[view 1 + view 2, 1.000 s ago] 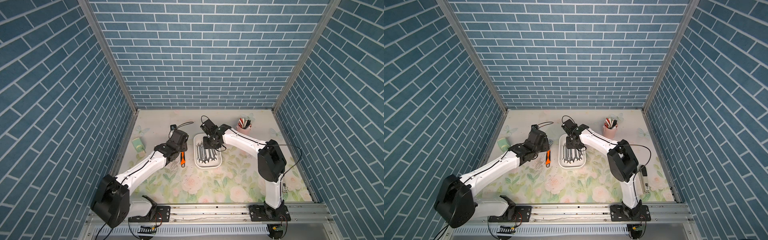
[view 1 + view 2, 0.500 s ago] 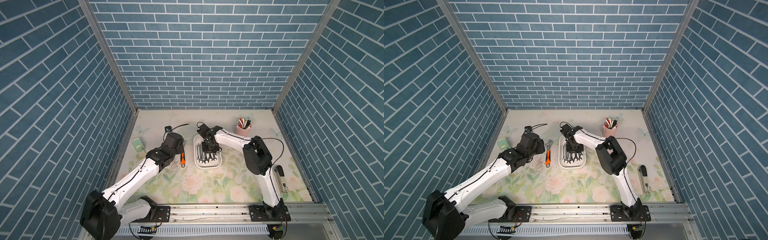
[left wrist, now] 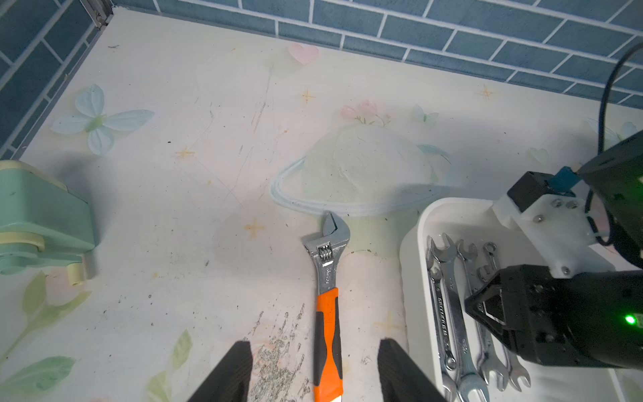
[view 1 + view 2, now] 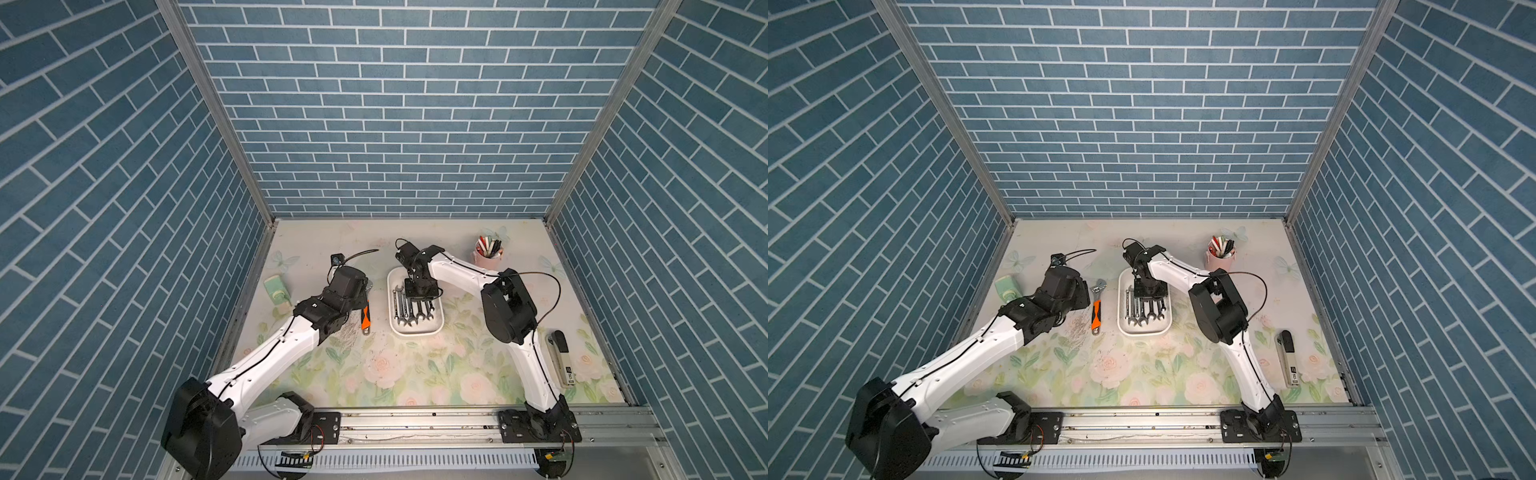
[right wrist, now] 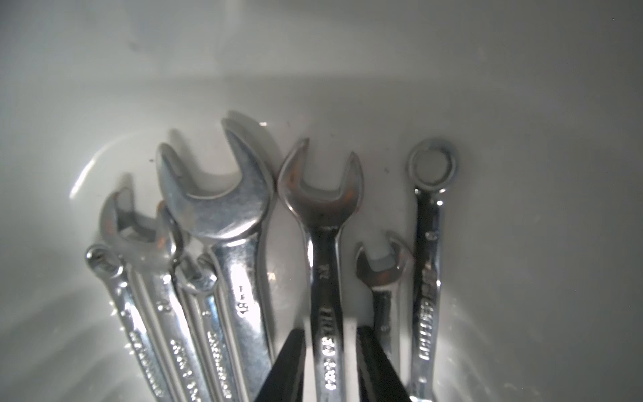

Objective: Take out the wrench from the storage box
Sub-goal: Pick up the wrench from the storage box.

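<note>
Floral tabletop [image 4: 415,374] bore the storage box [image 4: 415,329] below the right gripper [image 5: 330,330], whose fingers [image 5: 290,369] closely straddled one wrench [image 5: 322,215], pinch unclear, evidently to lift it from its neighbours, while the left gripper [image 3: 315,343] hung spread above an adjustable spanner [image 3: 327,264]

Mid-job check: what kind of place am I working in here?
Probably a staged robot test cell, not a real workshop: blue brick-patterned panels wall in a floral-print tabletop, the left arm and right arm are bolted to an aluminium rail, and wrenches sit in a white storage box.
</note>
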